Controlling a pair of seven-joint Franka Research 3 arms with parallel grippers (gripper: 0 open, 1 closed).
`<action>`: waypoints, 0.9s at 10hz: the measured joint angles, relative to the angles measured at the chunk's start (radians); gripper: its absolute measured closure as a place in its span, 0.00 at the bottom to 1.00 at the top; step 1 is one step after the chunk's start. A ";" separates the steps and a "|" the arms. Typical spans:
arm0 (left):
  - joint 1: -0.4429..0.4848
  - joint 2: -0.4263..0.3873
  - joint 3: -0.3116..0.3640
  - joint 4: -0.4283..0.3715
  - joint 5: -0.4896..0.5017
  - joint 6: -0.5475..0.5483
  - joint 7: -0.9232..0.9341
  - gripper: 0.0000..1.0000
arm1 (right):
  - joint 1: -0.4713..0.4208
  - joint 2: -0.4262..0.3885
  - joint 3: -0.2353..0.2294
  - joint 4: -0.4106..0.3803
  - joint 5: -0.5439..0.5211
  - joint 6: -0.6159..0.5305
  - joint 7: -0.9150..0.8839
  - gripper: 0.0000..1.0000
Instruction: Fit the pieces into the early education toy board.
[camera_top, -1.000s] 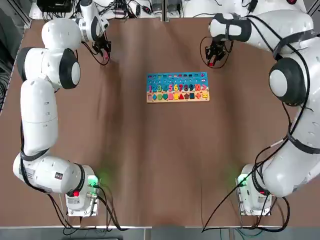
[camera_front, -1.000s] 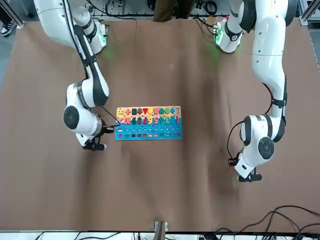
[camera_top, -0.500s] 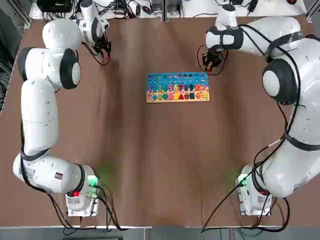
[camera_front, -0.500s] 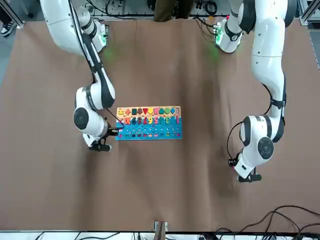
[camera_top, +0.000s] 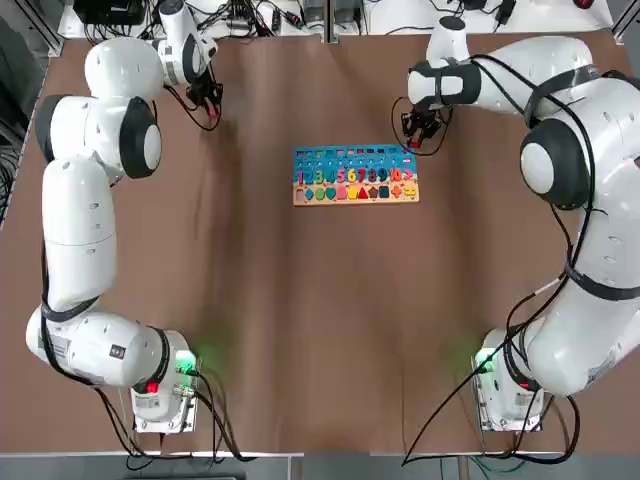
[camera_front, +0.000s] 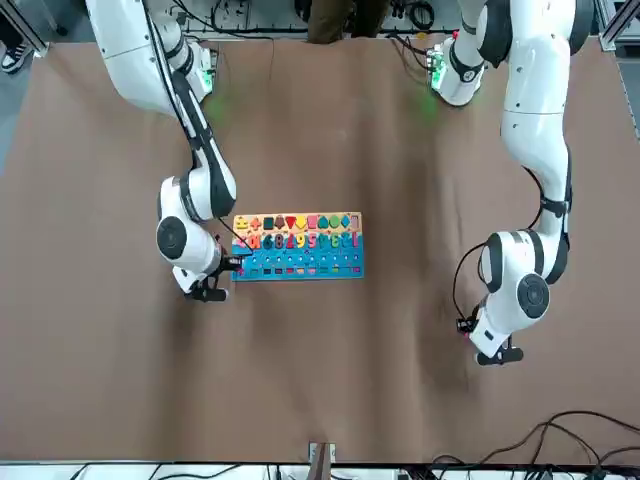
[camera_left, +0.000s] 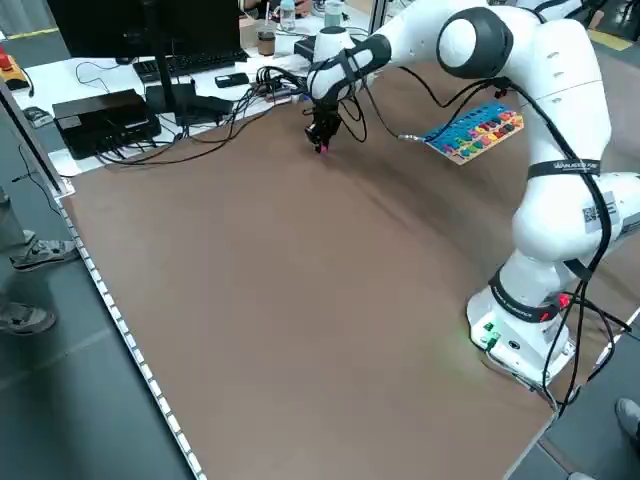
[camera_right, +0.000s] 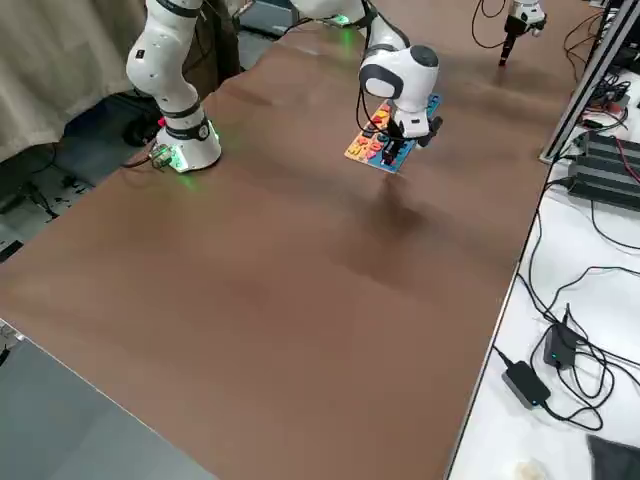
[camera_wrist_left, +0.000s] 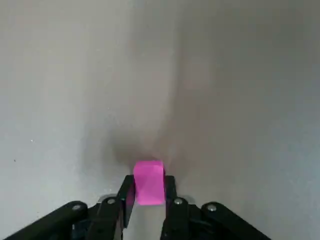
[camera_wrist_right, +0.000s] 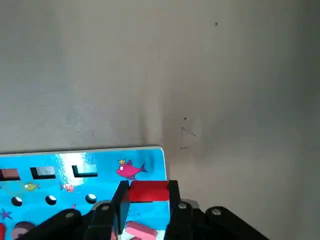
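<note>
Two pieces are seen: a pink block (camera_wrist_left: 149, 182) pinched by the left tool (camera_wrist_left: 148, 197), a red piece (camera_wrist_right: 148, 191) pinched by the right tool (camera_wrist_right: 148, 200) over one toy board (camera_wrist_right: 85, 172)'s corner.

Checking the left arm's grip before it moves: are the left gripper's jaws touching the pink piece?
Touching. The left wrist view shows the pink piece pinched between the jaws of the left gripper, with no gap on either side.

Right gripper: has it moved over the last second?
Yes. In the top view the right gripper came leftward and closer to the toy board, now at its far right corner.
</note>
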 joint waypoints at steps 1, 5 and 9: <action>0.000 0.000 0.000 0.000 0.000 0.000 0.000 0.70 | 0.000 0.000 0.006 -0.005 0.000 0.000 0.000 0.64; -0.001 0.000 0.000 0.000 0.000 0.000 0.000 0.74 | 0.001 0.001 0.020 -0.037 0.000 0.018 0.000 0.64; -0.008 -0.036 -0.002 -0.010 -0.003 -0.005 -0.006 0.74 | 0.001 0.001 0.034 -0.058 0.015 0.037 0.001 0.64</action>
